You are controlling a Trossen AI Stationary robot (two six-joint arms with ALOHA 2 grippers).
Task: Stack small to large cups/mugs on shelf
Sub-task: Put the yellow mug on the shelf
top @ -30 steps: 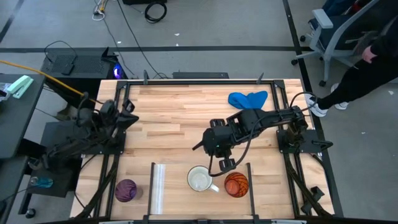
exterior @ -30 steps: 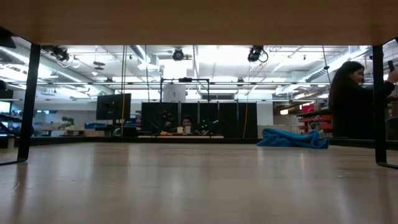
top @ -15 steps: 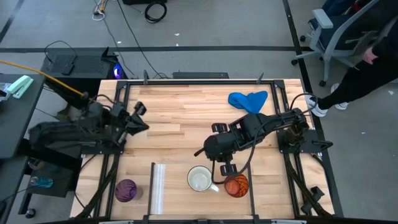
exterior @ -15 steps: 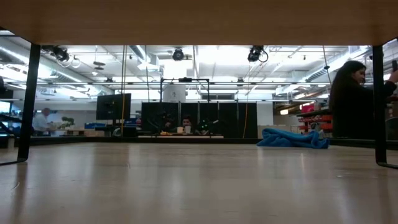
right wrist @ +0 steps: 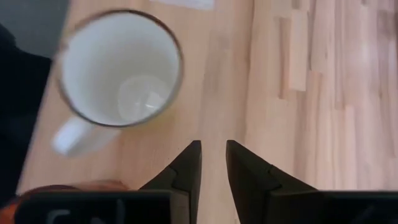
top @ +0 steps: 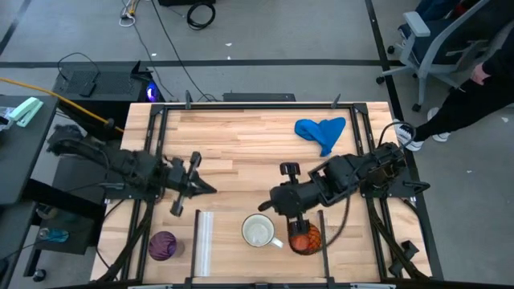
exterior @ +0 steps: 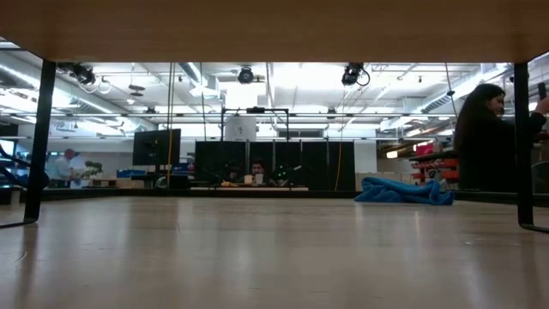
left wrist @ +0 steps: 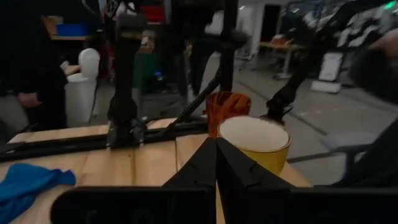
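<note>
Along the near edge of the counter (top: pixel 241 152), 3 cups in a row, none stacked. Purple cup (top: pixel 163 245) outside the shelf (top: pixel 225 241), left of the pale strip (top: pixel 203 241). White mug (top: pixel 259 231) upright and empty on the shelf, handle toward the orange cup (top: pixel 304 238). Orange cup also on the shelf, just beside the dark post (top: pixel 322 229).

Above the gap between mug and orange cup, right claw (top: pixel 293 218) pointing down, partly covering the orange cup from above. In its wrist view, fingers (right wrist: pixel 186 165) slightly parted, nothing between them, only bare wood below, the mug just beside.

A little farther back, left claw (top: pixel 197 186) clenched on nothing, tips pressed together, over open counter left of center, well apart from the cups and aimed toward them.

Near the far edge, blue cloth (top: pixel 321 130) crumpled, right of center.

Beyond the counter, a person (top: pixel 474 88) at the far right.
</note>
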